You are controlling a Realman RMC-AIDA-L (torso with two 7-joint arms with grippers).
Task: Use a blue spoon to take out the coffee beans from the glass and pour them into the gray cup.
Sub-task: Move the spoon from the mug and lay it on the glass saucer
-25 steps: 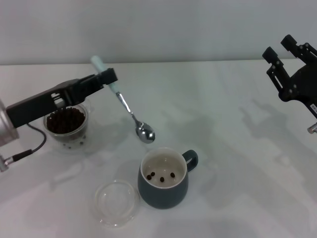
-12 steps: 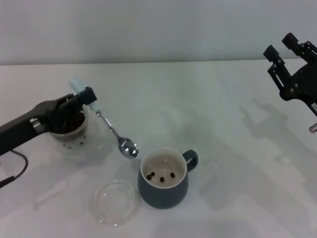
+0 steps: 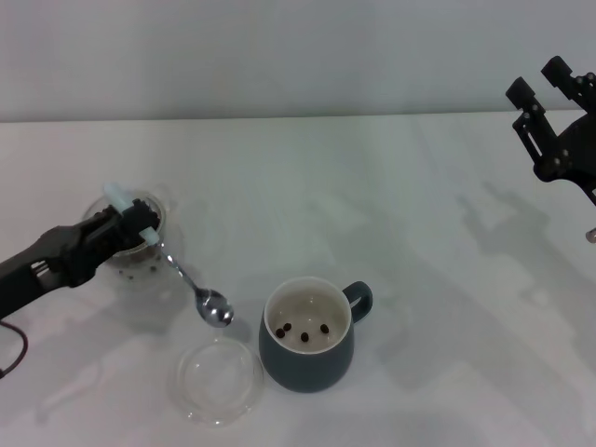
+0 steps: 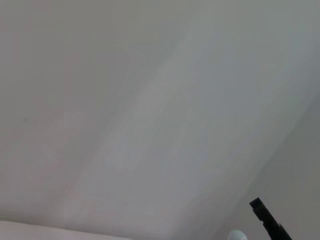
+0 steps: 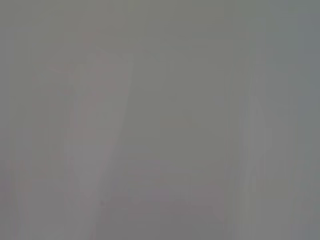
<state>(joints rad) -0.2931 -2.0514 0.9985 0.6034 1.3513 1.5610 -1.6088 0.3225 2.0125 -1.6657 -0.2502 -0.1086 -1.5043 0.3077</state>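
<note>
- Lower and nearer the robot than a second ago, the left gripper (image 3: 140, 226) stays clamped on the blue spoon (image 3: 177, 270) handle beside the glass (image 3: 130, 244).
- Spoon bowl hangs empty, left of the gray cup (image 3: 307, 337), which holds four coffee beans (image 3: 304, 332); likely about to be set down.
- Right gripper (image 3: 549, 121) sits parked far right of the cup, fingers apart, empty.

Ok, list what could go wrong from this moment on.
1. The left gripper holds the blue spoon high on its handle, over the glass; lowering the spoon may nudge or tip the small glass.
2. The spoon bowl hangs low near the clear dish and the gray cup; a sweep could clip either.
3. The spoon might roll away when set down.
</note>
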